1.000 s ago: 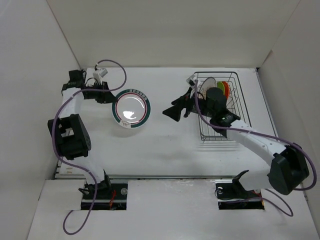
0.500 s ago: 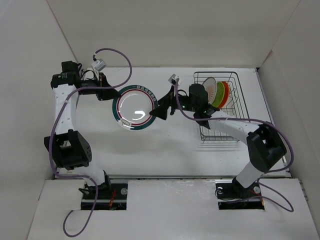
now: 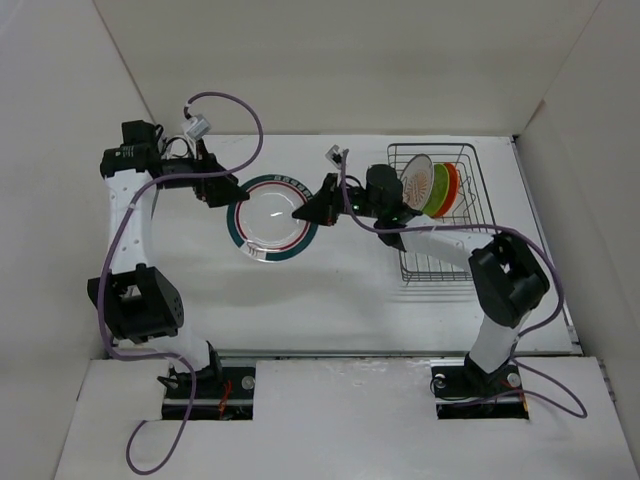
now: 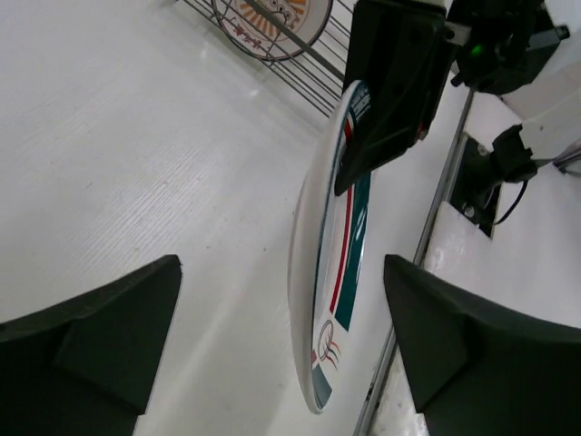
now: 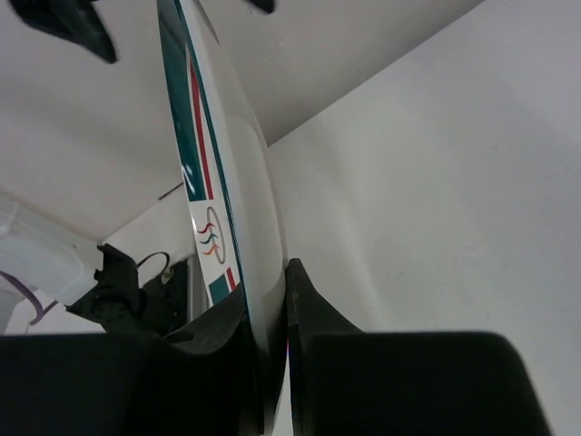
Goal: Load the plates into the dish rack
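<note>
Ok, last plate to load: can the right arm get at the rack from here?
Likely yes: gripper has the plate, the rack is close beside the arm, nothing between, near slots look free.

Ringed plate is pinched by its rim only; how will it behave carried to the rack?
Probably stiff: the plate shows no flex held on edge. Likely slippery: the right gripper pinches only a sliver of glossy rim, so it may pivot. Possibly fragile if ceramic; the left gripper is open, not backing it.

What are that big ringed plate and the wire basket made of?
The plate looks like glazed ceramic or melamine: smooth white face with a curved highlight and printed green-and-red rim bands. The rack is thin black wire, probably coated metal.
</note>
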Robot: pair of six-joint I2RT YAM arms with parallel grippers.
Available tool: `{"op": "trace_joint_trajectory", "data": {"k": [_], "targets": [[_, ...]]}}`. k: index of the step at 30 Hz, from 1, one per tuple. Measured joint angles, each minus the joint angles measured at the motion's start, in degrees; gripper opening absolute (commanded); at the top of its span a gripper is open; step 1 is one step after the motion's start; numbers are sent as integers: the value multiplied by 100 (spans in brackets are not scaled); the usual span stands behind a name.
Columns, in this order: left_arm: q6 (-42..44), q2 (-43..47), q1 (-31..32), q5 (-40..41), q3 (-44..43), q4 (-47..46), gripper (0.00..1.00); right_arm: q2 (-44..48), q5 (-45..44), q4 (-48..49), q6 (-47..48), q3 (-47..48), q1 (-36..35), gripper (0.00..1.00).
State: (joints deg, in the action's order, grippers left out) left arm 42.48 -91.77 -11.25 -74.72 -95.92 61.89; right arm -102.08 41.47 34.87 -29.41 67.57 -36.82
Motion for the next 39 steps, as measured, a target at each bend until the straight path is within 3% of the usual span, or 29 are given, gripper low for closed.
{"op": "trace_joint_trajectory", "data": {"k": [4, 7, 13, 19, 26, 39], "targets": [[-688, 52, 0, 96, 179, -592, 100, 245, -2, -369, 2, -66, 190, 0], [-1399, 243, 9, 437, 654, -1327, 100, 846, -398, -1268, 240, -122, 772, 0], [-2608, 695, 326, 1934, 1252, -2594, 100, 2044, -2575, -3519, 1252, 568, 2299, 0], [-3049, 809, 702, 2885, 1309, -3126, 100, 2498, -4214, -4699, 2179, 1362, 3346, 0], [-3222, 800, 697, 3233, 1331, -3237, 100, 2162, -5134, -5191, 2664, 1497, 4210, 0], [-3239, 800, 704, 3364, 1373, -3248, 100, 1698, -5711, -5296, 2796, 1158, 4199, 0]]}}
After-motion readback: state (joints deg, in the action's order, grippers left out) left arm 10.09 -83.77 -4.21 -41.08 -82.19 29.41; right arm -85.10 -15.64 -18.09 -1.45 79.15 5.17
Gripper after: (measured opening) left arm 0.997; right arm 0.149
